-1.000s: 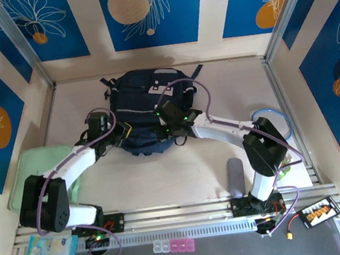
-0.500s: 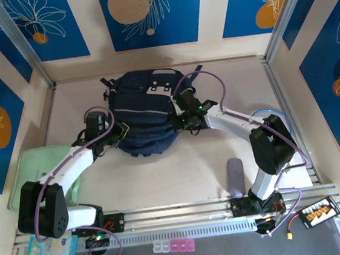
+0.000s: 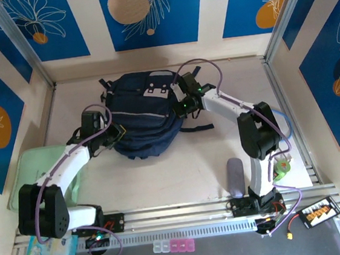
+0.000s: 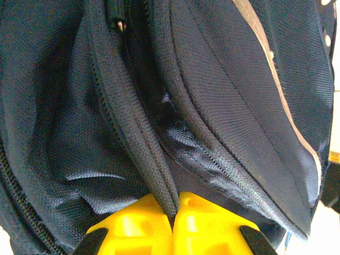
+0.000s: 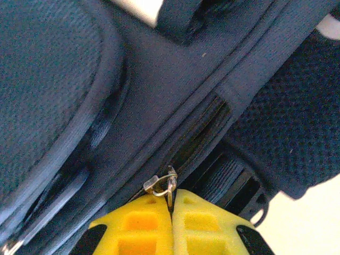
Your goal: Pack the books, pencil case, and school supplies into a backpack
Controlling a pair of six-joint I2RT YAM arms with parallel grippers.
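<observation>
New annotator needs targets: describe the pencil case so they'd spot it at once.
From the big navy backpack, come toward the near edge to the right arm's base. The pencil case lies just left of that base: a grey oblong pouch with rounded ends, unlike the flat pale-green box far left.

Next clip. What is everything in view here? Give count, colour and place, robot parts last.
backpack: one, navy blue with a pale grey stripe, far middle of the table
zipper pulls: at least two, metal, on the backpack's zips
pencil case: one, grey, near edge beside the right arm's base
flat box: one, pale green, left edge, partly under the left arm
ring: one, light blue, right side, mostly behind the right arm
packet: one, pale blue and white, near-left corner below the rail
left gripper: yellow fingers shut on a backpack seam
right gripper: yellow fingers shut on a zipper pull
</observation>
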